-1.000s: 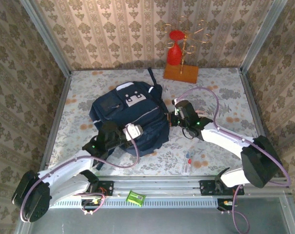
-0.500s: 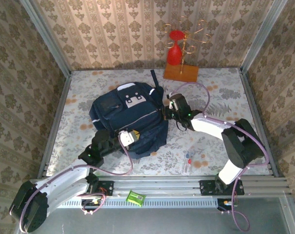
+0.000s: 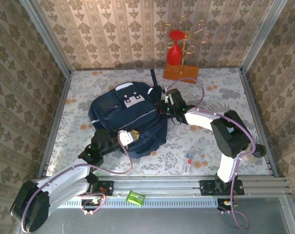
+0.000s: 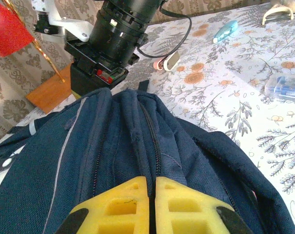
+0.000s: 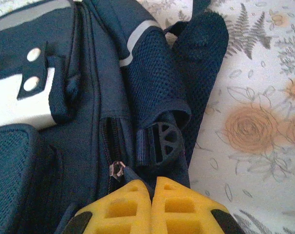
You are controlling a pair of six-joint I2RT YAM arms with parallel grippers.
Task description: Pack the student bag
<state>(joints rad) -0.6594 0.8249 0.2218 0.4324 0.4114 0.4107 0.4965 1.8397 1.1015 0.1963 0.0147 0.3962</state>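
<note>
Navy fabric bunches into ridges under our left tool (image 4: 151,183), whose yellow pads are pressed together on the near end of the bag (image 3: 130,114), right where a closed zip line runs in between them. Our right tool (image 5: 152,183) is likewise shut, and it appears to pinch the dark tab of the zip pull (image 5: 117,169) at the bag's right side, just beside the mesh pocket (image 5: 155,83). We judge the step in hand to be working the main zip, with one tool anchoring the cloth and the other on the pull. Whether the zip is about to be drawn open or has just been run closed, we cannot tell. If it is opening, the next move calls for the right tool (image 3: 163,106) to draw the pull along the teeth, while the left tool (image 3: 130,136) holds the fabric taut so the slider does not snag. The bag lies flat on the surface (image 3: 225,87), left of centre, with its pale front patch up. It stretches between the two tools, the left at its near edge and the right at its far right edge. A few small items (image 3: 188,162) lie on the surface near the front, well apart from the bag.
</note>
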